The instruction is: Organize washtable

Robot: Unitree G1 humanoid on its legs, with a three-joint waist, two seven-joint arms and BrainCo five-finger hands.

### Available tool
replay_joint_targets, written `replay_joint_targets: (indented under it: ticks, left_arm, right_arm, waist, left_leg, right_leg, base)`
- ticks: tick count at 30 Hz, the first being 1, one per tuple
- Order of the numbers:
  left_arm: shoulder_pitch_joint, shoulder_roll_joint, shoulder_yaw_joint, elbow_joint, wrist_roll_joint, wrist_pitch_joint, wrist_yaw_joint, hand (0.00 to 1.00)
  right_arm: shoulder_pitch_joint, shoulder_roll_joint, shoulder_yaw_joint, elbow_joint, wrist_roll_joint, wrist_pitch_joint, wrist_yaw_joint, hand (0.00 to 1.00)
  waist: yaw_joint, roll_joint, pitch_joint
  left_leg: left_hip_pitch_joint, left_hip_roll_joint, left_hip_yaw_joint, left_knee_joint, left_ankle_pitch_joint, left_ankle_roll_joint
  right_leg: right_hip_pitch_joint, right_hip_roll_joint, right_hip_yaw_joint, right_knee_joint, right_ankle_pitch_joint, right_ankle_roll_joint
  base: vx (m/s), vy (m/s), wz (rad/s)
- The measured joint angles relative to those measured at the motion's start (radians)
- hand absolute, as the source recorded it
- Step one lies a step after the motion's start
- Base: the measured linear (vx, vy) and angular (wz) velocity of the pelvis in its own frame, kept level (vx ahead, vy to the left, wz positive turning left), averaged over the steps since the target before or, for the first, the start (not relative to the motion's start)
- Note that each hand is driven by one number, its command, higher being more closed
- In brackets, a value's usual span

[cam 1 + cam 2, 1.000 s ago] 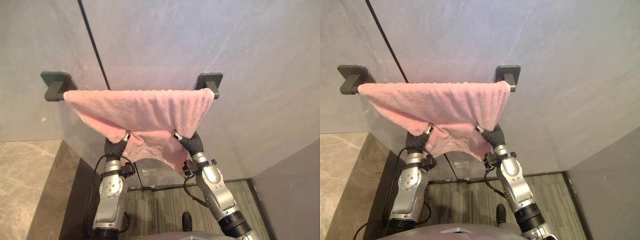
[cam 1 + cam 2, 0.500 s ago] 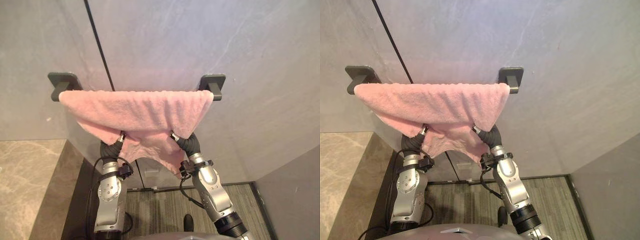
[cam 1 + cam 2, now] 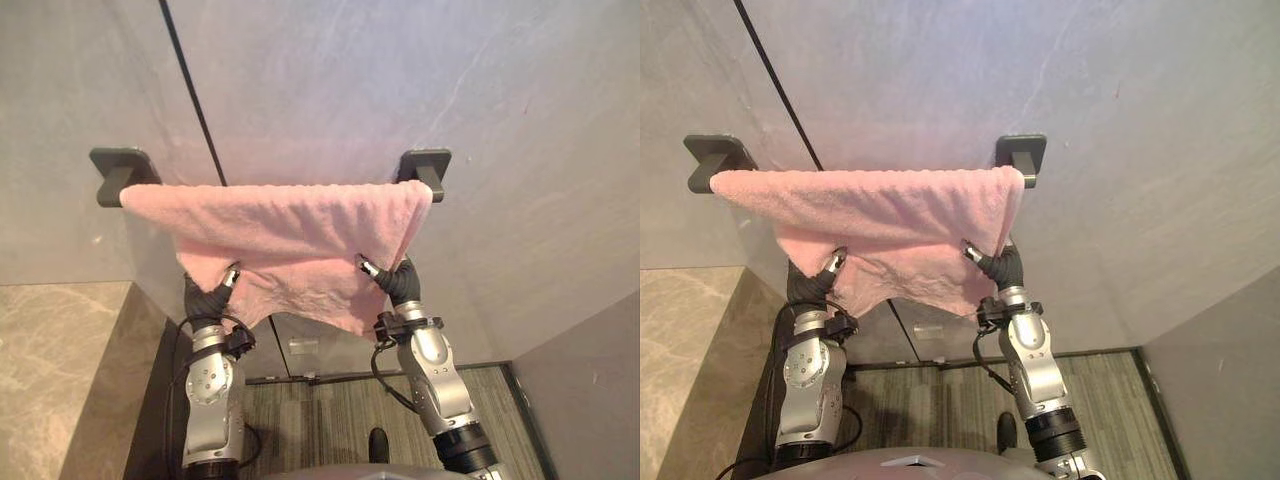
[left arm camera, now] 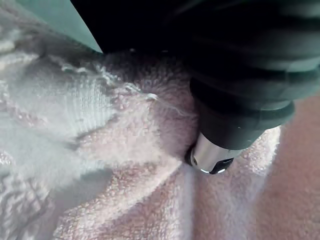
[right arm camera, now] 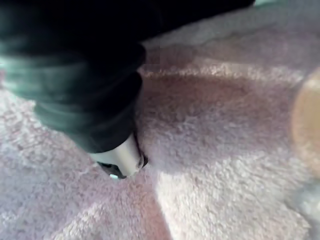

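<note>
Item: pink towel [image 3: 290,230], draped over a rail, spread between both hands and hanging down over them.
- Left hand [image 3: 222,283]: raised under the towel's lower edge at the robot's left, with cloth over it. One silver, dark-tipped digit, probably the thumb, presses into the pile in the left wrist view. Whether the hand is closed on the cloth cannot be told.
- Right hand [image 3: 385,275]: raised under the lower edge at the robot's right, likewise covered by cloth. Its grasp cannot be told.
- Left bracket [image 3: 118,170]: dark, above and outward of the left hand, touching the towel's top corner.
- Right bracket [image 3: 425,165]: dark, above the right hand, at the other top corner.
- Wall [image 3: 350,80]: grey, behind the towel and both hands.
</note>
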Motion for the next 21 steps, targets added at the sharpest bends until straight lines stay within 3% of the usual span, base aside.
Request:
replay_joint_targets:
  ticks: [6,16,21]
  left_arm:
    - [0.002,0.005,0.025,0.0,-0.053,-0.004,0.018,0.0]
    - [0.051,0.022,-0.007,0.0,-0.073,-0.039,-0.011,0.0]
    - [0.104,0.028,-0.002,0.015,-0.073,-0.041,-0.031,0.0]
  right_arm:
    - [0.02,-0.018,-0.044,-0.001,0.013,-0.006,-0.038,0.0]
    - [0.041,-0.045,-0.062,-0.011,0.019,-0.012,-0.055,0.0]
    - [0.122,-0.045,-0.159,-0.016,0.02,-0.027,-0.055,0.0]
  waist:
    - [0.0,0.0,0.0]
    - [0.004,0.001,0.001]
    - [0.01,0.003,0.002]
  left_leg:
    - [0.001,0.0,0.002,-0.002,0.0,0.0]
    - [-0.004,0.001,0.001,-0.002,0.0,0.0]
    - [-0.016,0.001,-0.004,0.0,0.0,0.0]
  right_leg:
    - [-0.001,0.0,0.001,0.0,0.0,0.0]
    - [-0.005,-0.001,0.0,0.0,0.0,0.0]
    - [-0.013,-0.009,-0.005,0.0,0.0,0.0]
  base:
    - [0.0,0.0,0.0]
    - [0.0,0.0,0.0]
    - [0.0,0.01,0.03]
